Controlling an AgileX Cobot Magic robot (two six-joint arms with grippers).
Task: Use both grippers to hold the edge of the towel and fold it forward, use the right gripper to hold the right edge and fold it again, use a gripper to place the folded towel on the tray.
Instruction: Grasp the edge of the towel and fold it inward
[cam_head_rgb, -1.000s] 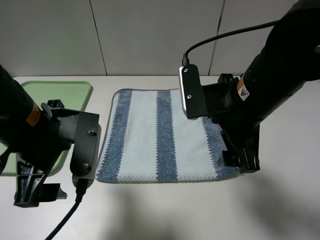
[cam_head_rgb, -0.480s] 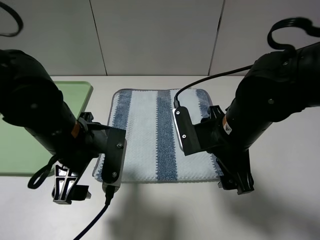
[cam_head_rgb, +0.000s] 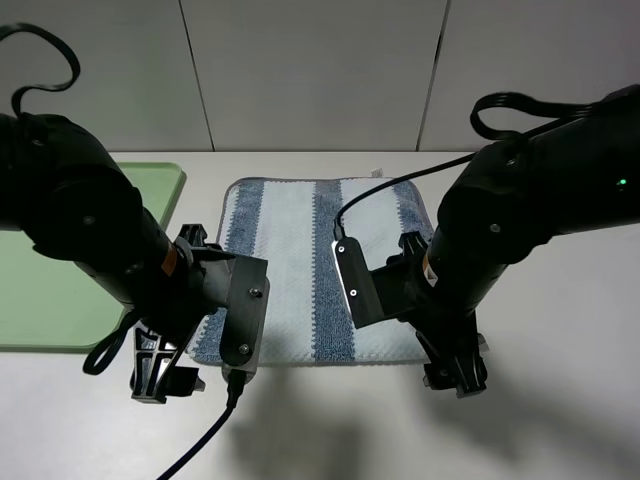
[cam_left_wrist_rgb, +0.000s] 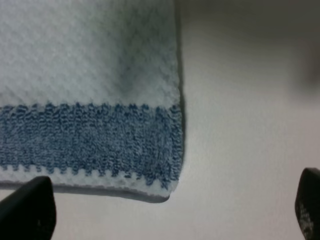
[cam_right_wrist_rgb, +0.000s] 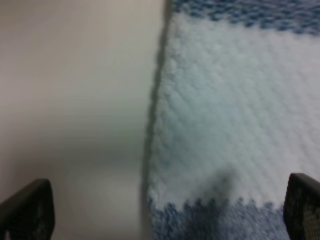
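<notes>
The striped towel (cam_head_rgb: 300, 240) lies spread flat on the table, its near edge toward the front. My left gripper (cam_head_rgb: 162, 376) hangs low at the towel's near left corner, and the left wrist view shows that corner (cam_left_wrist_rgb: 150, 175) between its wide-apart fingertips (cam_left_wrist_rgb: 26, 210); my left gripper (cam_left_wrist_rgb: 167, 212) is open. My right gripper (cam_head_rgb: 455, 376) is down at the near right corner. In the right wrist view the towel (cam_right_wrist_rgb: 225, 115) edge runs between its spread fingertips (cam_right_wrist_rgb: 25, 210), so my right gripper (cam_right_wrist_rgb: 165, 212) is open too. The light-green tray (cam_head_rgb: 45, 315) sits at the left, partly behind my left arm.
A black cable (cam_head_rgb: 200, 445) trails from my left arm over the front of the white table (cam_head_rgb: 560, 400). A pale panelled wall (cam_head_rgb: 310, 70) stands behind the table.
Both arms have swung inward and down toward the towel's near corners, the left one moving right, the right one moving left. Both grippers stay open; the towel has not moved.
</notes>
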